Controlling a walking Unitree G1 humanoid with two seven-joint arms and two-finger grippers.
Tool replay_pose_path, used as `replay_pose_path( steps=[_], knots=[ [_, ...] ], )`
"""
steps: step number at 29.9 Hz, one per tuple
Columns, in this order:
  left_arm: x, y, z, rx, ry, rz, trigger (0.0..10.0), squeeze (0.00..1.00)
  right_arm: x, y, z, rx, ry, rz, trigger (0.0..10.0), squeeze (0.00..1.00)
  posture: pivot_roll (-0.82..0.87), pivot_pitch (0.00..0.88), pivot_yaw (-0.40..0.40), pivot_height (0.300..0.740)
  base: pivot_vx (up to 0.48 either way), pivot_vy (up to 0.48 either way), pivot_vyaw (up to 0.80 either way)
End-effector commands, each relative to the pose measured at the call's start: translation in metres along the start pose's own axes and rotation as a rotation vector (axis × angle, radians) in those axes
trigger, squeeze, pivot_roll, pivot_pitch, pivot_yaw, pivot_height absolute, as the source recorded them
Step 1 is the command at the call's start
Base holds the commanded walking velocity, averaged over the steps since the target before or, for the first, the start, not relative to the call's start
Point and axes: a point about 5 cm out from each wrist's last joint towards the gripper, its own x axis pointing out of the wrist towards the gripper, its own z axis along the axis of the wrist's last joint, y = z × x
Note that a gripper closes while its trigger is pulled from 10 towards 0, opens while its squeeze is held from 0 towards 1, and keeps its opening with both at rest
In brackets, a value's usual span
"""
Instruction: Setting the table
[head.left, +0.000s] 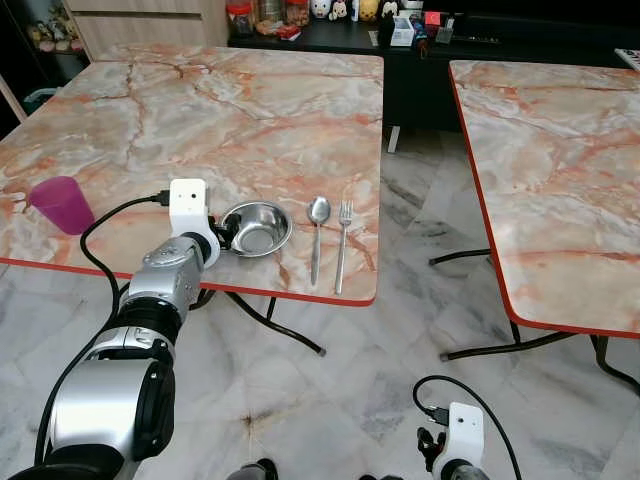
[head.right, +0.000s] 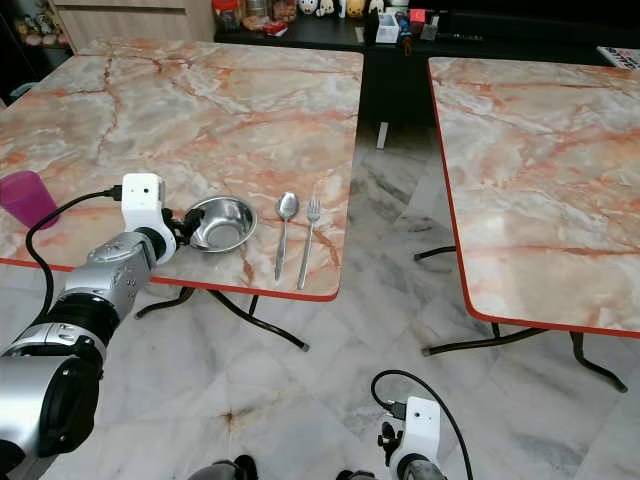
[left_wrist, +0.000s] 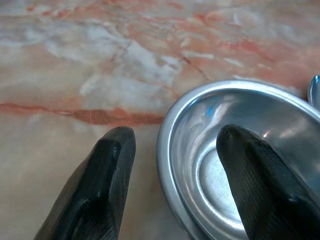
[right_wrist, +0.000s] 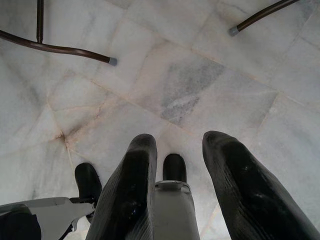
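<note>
A small steel bowl (head.left: 256, 228) sits near the front edge of the marble table (head.left: 200, 100), with a spoon (head.left: 317, 235) and a fork (head.left: 342, 245) lying side by side just to its right. My left gripper (head.left: 225, 238) is open at the bowl's left rim. In the left wrist view one finger is outside the bowl (left_wrist: 240, 150) and the other is over its inside, with the rim between them and a gap showing. A purple cup (head.left: 62, 204) stands upright at the table's left edge. My right gripper (right_wrist: 177, 150) hangs open over the floor.
A second marble table (head.left: 560, 170) stands to the right, across a floor gap. Metal table legs (head.left: 280, 325) spread under the near table. A dark sideboard (head.left: 400, 40) with small items lines the back wall.
</note>
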Motion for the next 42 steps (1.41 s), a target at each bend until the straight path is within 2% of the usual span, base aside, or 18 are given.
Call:
replay_pose_path(
  steps=[1,11,18,19,20,21,42],
  knots=[
    [0.0,0.004,0.002,0.006,0.024,0.006,10.0,0.0,-0.001,-0.001,-0.003,0.016,0.011,-0.009,10.0,0.0,0.02,0.129,0.0,0.74,0.0,0.0,0.0],
    [0.001,0.002,-0.004,-0.048,0.091,-0.006,10.0,0.0,-0.001,-0.001,-0.005,0.027,0.014,-0.008,10.0,0.0,0.01,0.128,0.007,0.74,0.0,0.0,0.0],
    [0.003,-0.002,-0.002,-0.066,0.095,-0.013,10.0,0.0,-0.001,0.0,-0.003,0.039,0.009,-0.011,10.0,0.0,0.01,0.127,0.013,0.74,0.0,0.0,0.0],
    [0.003,-0.002,-0.001,-0.063,0.096,-0.018,2.2,0.0,-0.001,0.0,-0.003,0.041,0.007,-0.012,10.0,0.0,0.01,0.126,0.013,0.74,0.0,0.0,0.0],
    [0.003,-0.003,-0.001,-0.062,0.097,-0.019,2.2,0.0,-0.001,0.0,-0.003,0.041,0.007,-0.013,10.0,0.0,0.01,0.126,0.013,0.74,0.0,0.0,0.0],
    [0.003,-0.003,-0.001,-0.062,0.097,-0.021,0.0,0.0,-0.001,0.0,-0.003,0.042,0.006,-0.013,10.0,0.0,0.01,0.127,0.014,0.74,0.0,0.0,0.0],
    [0.003,-0.004,-0.009,-0.038,0.146,-0.037,0.0,0.0,0.0,0.0,-0.001,0.069,0.001,-0.023,10.0,0.0,-0.02,0.103,0.034,0.74,0.0,0.0,0.0]
  ],
)
